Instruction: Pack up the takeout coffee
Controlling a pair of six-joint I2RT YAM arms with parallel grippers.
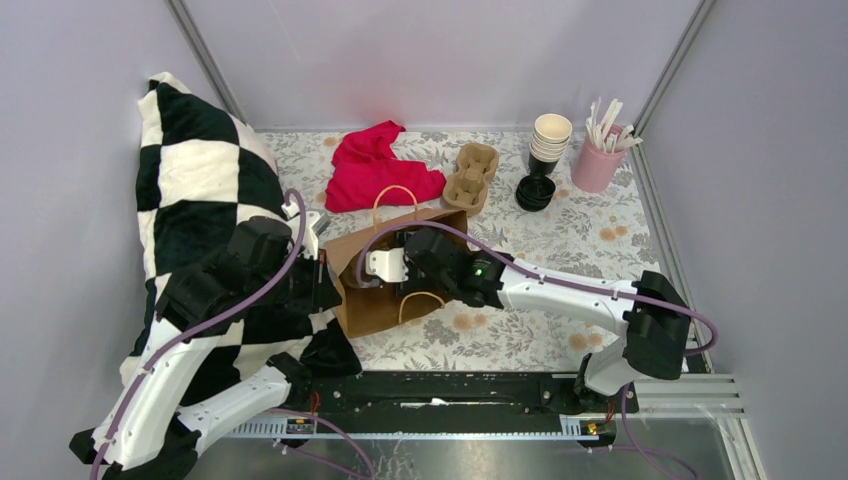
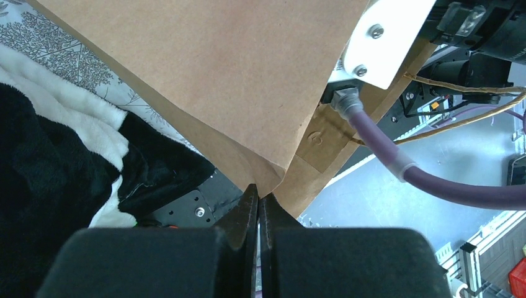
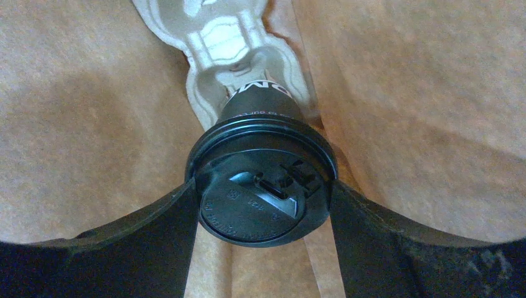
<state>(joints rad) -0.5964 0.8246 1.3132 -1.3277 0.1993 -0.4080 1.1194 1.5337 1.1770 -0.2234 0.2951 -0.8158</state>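
Coffee cup (image 3: 260, 107) sat inside the brown paper bag (image 1: 372, 300), its black lid (image 3: 260, 202) facing the right claw (image 3: 264, 186) and its bottom pointing deeper in. The right claw pinched the lid's sides. The left claw (image 2: 258, 208) was pressed together on the bag's edge.

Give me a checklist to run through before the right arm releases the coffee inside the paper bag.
1. Left gripper shut on the paper bag edge: ok.
2. Right gripper fingers against both sides of the takeout coffee lid: ok.
3. Lid seated evenly on the cup: ok.
4. Coffee inside the bag: ok.
5. Cup base set in the pulp carrier behind it: cannot tell, the base is hidden.
6. Bag handle clear of the right arm: cannot tell; it runs close beside that arm.
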